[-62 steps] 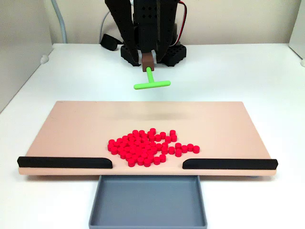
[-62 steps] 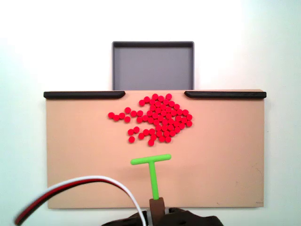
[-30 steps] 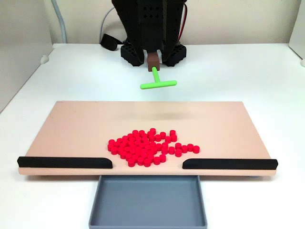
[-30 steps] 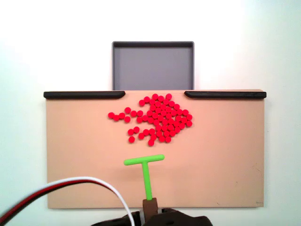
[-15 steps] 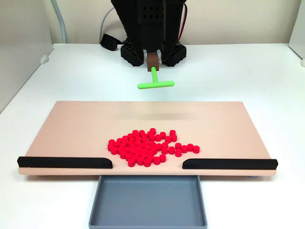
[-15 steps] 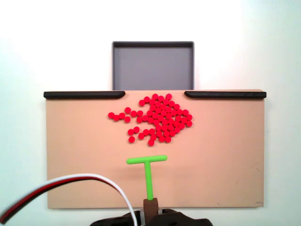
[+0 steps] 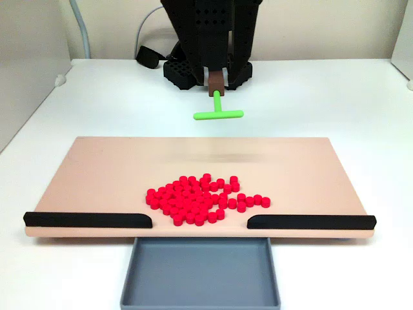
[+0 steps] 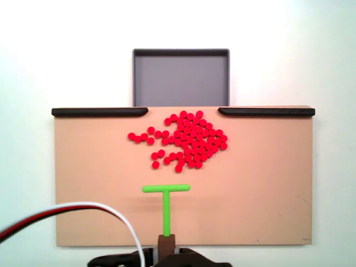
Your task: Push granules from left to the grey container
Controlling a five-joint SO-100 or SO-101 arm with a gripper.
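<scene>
Our tool (image 8: 166, 242) clamps green pusher (image 8: 166, 189) stem; granules (image 8: 186, 140) ahead, light, roll and scatter; sweep broadside toward grey container (image 8: 181, 77).

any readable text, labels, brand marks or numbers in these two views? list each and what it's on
None: no readable text in both fixed views.
The tan board, grey container, black strips, green T-shaped pusher, granules and the black arm carry no print, label or number.
</scene>
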